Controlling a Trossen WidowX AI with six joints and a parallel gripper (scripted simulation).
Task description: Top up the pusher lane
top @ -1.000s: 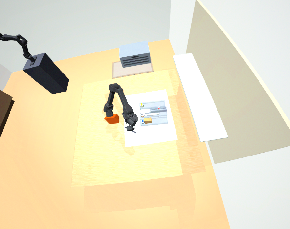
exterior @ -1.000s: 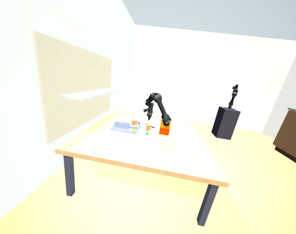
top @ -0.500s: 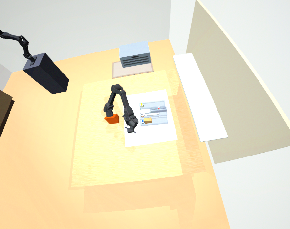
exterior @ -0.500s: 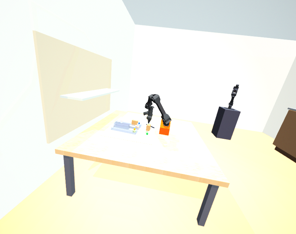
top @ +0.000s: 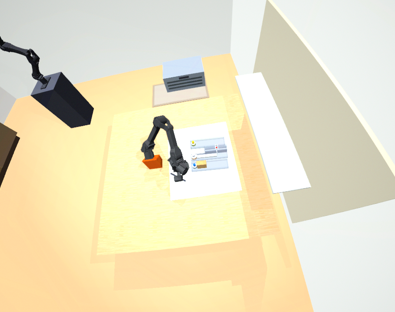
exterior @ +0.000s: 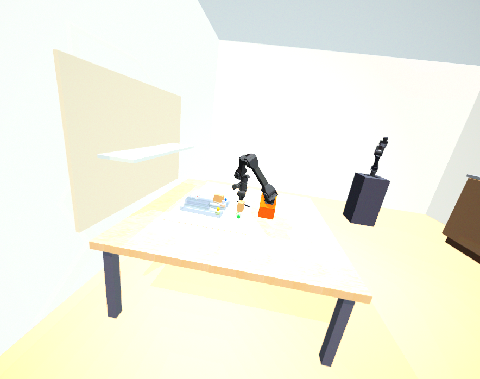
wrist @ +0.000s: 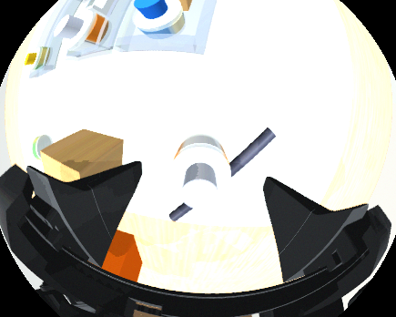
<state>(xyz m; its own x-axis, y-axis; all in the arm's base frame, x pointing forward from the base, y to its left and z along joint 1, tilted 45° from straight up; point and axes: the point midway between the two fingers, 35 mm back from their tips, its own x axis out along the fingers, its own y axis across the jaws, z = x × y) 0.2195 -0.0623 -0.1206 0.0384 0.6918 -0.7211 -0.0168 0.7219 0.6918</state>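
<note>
A loose jar (wrist: 199, 177) with a pale grey lid stands on the white mat (top: 204, 184), right under my gripper (wrist: 201, 172) (top: 178, 177) (exterior: 240, 199). My gripper is open, with one finger on each side of the jar and above it. The three-lane rack (top: 209, 139) (exterior: 191, 202) (wrist: 168, 41) lies beyond. Its middle lane holds a jar (top: 193, 156) (wrist: 74, 25) with the same pale lid at the front. A red mark (top: 216, 147) sits near the pusher plate. The other lanes hold a yellow-lidded jar (top: 193, 144) (wrist: 32, 58) and a blue-lidded jar (top: 194, 164) (wrist: 152, 8).
A dark rod (wrist: 250, 154) lies by the loose jar. A wooden block (wrist: 80, 154) (exterior: 240, 206) and a green-lidded jar (wrist: 40, 143) (exterior: 238, 216) stand to its left. Another wooden block (top: 201, 164) stands in the blue jar's lane. The orange arm base (top: 153, 162) (exterior: 267, 209) is close behind.
</note>
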